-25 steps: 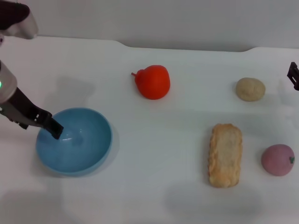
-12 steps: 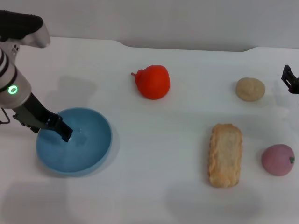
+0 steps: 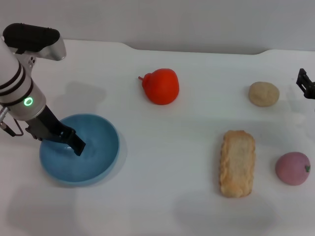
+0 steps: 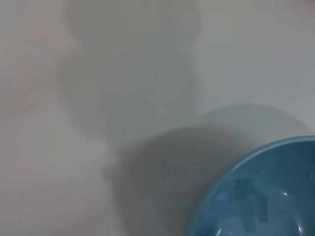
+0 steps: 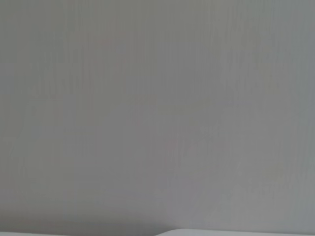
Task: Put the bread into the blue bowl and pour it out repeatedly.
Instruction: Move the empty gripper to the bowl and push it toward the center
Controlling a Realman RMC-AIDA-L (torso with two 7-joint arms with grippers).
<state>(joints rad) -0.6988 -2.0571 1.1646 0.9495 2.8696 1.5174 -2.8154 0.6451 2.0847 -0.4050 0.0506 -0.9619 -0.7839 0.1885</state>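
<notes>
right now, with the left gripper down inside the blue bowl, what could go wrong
1. The left gripper reaches into the blue bowl near its left wall; a sideways pull might tip it or slide it across the table.
2. The bread lies far to the right, outside the bowl, so a pour now would likely tip out nothing.
3. The pink fruit sits close beside the bread; the right gripper, at the table's far right edge, could bump it when reaching in.

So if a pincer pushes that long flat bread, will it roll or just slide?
The bread lies flat on the table, so it will probably slide, not roll. Its long shape may swivel if pushed near one end. The rough crust likely aids grip.
</notes>
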